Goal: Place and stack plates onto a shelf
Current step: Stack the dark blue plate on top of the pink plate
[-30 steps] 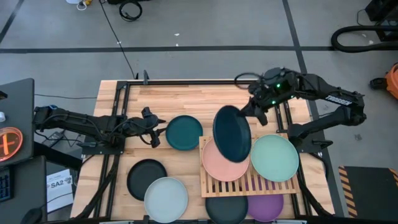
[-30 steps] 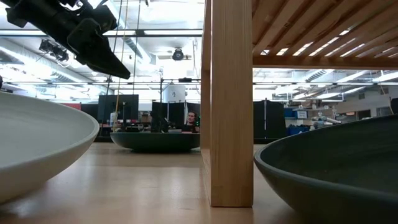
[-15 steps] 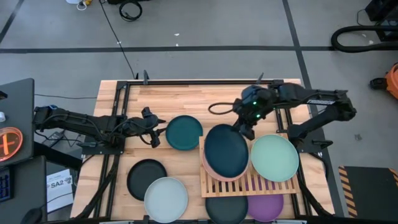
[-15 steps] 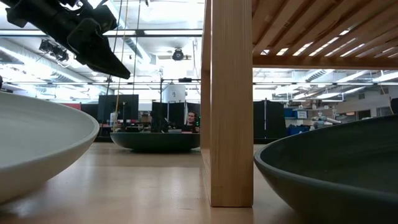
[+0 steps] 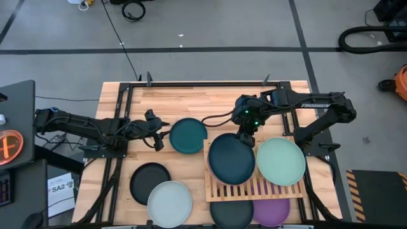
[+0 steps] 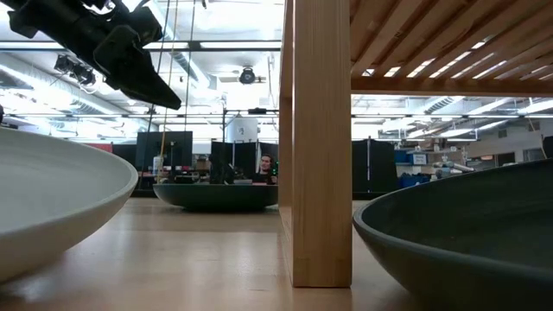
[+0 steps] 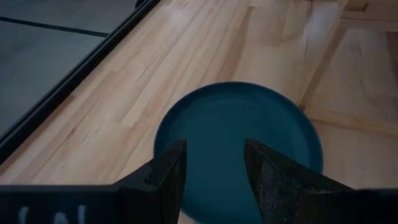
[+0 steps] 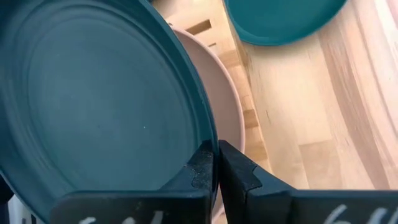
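Right gripper clamps navy plate, pink plate peeking beneath.

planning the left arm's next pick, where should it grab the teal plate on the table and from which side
Grip the teal plate by its raised rim on the edge nearest the left gripper, coming in low from that side. It lies flat on the table, so only the thin rim fits between the open fingers.

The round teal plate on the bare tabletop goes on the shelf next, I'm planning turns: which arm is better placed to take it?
Left, probably. The left gripper hangs open right beside the round teal plate, facing it. The right gripper is shut on the dark navy plate it is laying over the pink plate on the slatted wooden shelf.
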Controlling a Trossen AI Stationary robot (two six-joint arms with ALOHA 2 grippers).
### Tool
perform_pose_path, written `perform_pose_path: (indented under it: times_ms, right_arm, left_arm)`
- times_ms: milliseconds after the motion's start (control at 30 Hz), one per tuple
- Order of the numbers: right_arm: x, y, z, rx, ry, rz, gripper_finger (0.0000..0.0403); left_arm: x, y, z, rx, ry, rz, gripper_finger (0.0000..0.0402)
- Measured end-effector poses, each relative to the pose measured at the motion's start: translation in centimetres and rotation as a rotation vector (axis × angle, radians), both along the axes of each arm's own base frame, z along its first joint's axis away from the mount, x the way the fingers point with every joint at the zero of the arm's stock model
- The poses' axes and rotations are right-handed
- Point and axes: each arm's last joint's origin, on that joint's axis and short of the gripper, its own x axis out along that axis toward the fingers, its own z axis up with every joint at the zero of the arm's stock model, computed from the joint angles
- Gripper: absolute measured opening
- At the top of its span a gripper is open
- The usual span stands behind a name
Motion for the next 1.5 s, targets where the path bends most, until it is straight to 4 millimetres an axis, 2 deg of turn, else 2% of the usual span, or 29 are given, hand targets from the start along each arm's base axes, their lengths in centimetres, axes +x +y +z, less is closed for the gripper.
perform_pose_path:
  times_ms: [800, 1500]
  right_arm:
    - [0.09, 0.01, -0.15, 0.003, 0.01, 0.003, 0.004]
    - [0.09, -0.04, -0.15, -0.009, 0.011, -0.012, 0.0136]
  left_arm:
    - [0.05, 0.0, -0.02, 0.0, 0.001, 0.0, 0.0167]
    - [0.05, 0.0, -0.02, 0.0, 0.002, 0.0, 0.0167]
